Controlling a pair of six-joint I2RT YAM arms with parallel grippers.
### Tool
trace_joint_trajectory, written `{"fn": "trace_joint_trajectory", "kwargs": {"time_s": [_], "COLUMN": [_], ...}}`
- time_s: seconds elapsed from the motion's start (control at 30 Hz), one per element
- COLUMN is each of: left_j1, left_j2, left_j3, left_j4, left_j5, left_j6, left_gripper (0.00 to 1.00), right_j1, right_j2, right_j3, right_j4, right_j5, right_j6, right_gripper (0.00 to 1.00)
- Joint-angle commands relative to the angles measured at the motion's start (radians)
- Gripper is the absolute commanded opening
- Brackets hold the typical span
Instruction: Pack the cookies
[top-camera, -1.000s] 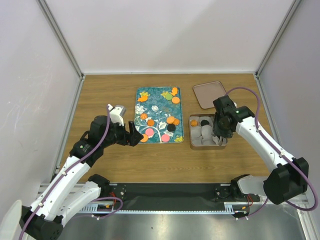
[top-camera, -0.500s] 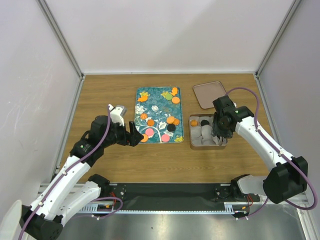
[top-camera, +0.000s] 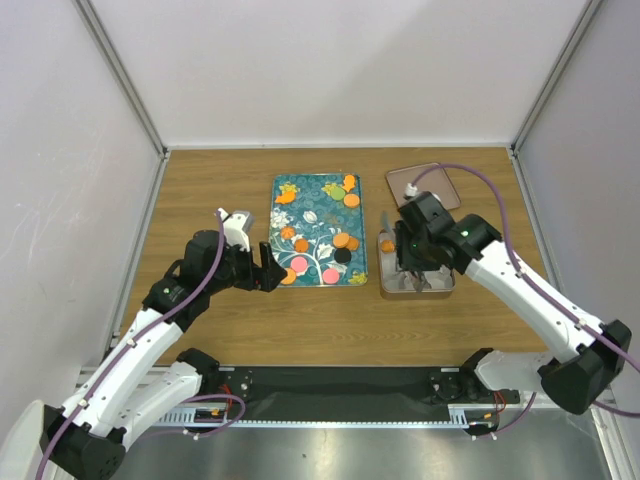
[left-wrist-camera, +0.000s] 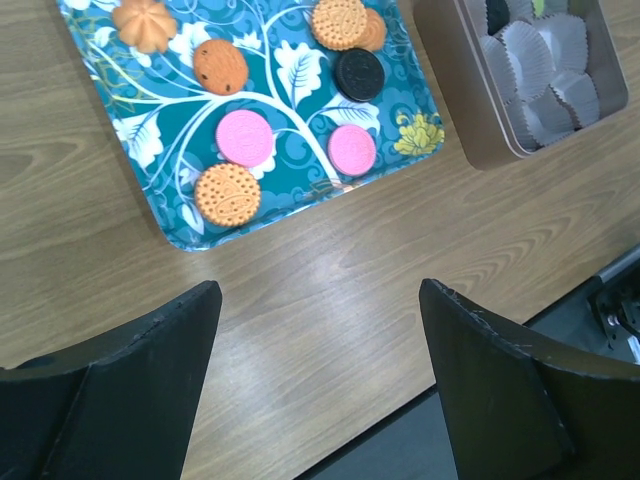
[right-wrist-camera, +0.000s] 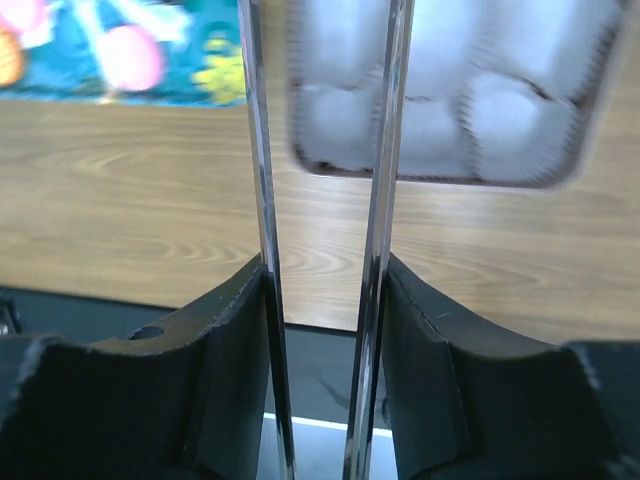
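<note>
Several cookies, orange (top-camera: 341, 240), pink (left-wrist-camera: 245, 137) and black (left-wrist-camera: 358, 72), lie on the teal flowered tray (top-camera: 312, 205). One orange cookie (top-camera: 387, 245) sits in the square metal tin (top-camera: 385, 287). My left gripper (left-wrist-camera: 320, 300) hangs open and empty over bare table, just off the tray's near left corner (top-camera: 272, 268). My right gripper (right-wrist-camera: 322, 290) is shut on a pair of metal tongs (right-wrist-camera: 257, 150), over the tin's left side (top-camera: 405, 252). The tong blades stand apart; their tips are out of the wrist view.
Grey paper cups (right-wrist-camera: 510, 120) fill the tin. A pinkish lid (top-camera: 400, 185) lies behind it, partly under the right arm. White walls close in three sides, and a black rail runs along the near table edge (top-camera: 330, 385).
The right arm has swung left and turned over the tin, from its right side to its left, carrying the tongs. The left arm has stayed put.
</note>
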Motion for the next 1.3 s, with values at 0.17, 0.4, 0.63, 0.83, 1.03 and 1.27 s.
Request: {"fn": "trace_joint_trajectory", "kwargs": {"time_s": [0.17,0.4,0.63,0.83,1.03,1.27], "left_j1": [-0.008,-0.008,-0.008,-0.008,-0.008,-0.008], "left_j2": [-0.034,-0.048,-0.059,-0.07,-0.07,-0.07], "left_j3": [0.001,0.003,0.001,0.001,0.001,0.001], "left_j4": [0.011,0.014,0.02,0.017,0.019,0.019], "left_j5": [-0.072,-0.053,-0.026,-0.027,-0.026,-0.026], "left_j6": [-0.005,-0.002,0.002,0.002,0.002,0.004], "left_gripper": [0.88,0.88,0.88,0.89,0.88,0.89], "right_j1": [0.169,0.254,0.257,0.263,0.263,0.261], "right_j2": [0.247,0.459,0.518,0.545,0.587,0.618], "right_j3": [0.137,0.251,0.305,0.349,0.38,0.41], "right_j4": [0.082,0.088,0.056,0.016,-0.03,-0.044], "right_j5": [-0.01,0.053,0.097,0.119,0.134,0.12], "right_j6": [-0.044,-0.078,-0.081,-0.106,-0.144,-0.188], "right_gripper": [0.47,0.48,0.48,0.48,0.49,0.51]}}
